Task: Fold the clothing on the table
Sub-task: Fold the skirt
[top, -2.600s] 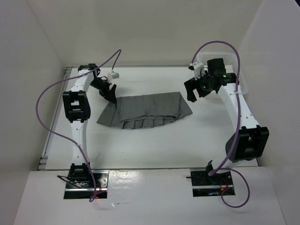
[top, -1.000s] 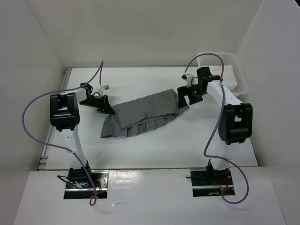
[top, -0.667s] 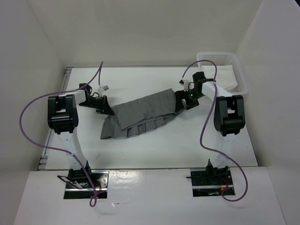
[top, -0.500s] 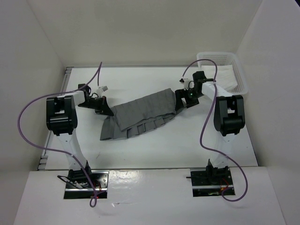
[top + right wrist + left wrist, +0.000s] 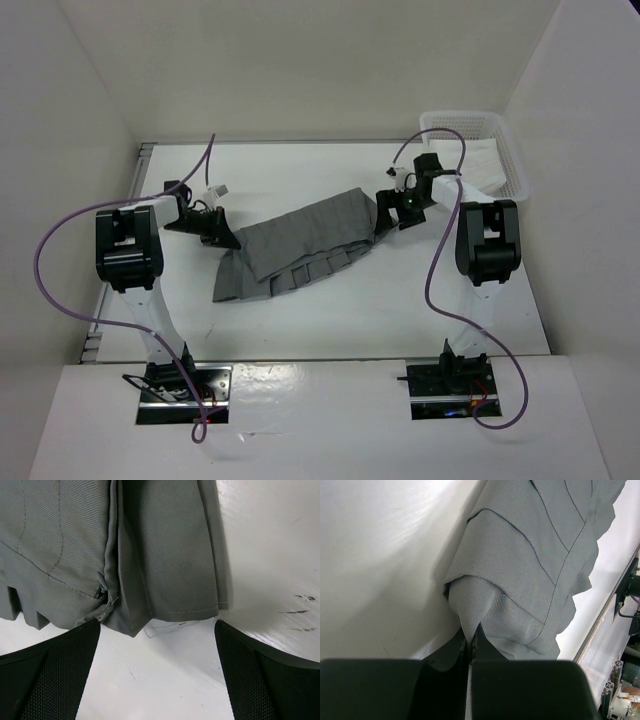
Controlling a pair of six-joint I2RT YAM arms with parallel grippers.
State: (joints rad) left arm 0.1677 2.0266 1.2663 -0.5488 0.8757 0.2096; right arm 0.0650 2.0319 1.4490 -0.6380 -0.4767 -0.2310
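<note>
we list: mid-grey pleated fabric skirt [image 5: 300, 238]; left gripper [image 5: 470, 642] pinches its left corner as anchor; right gripper [image 5: 157, 645] gapes at right edge, likely to grasp

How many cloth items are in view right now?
2. The skirt lies in the middle of the table; a white cloth sits in the basket at the far right. The basket may hide more.
</note>
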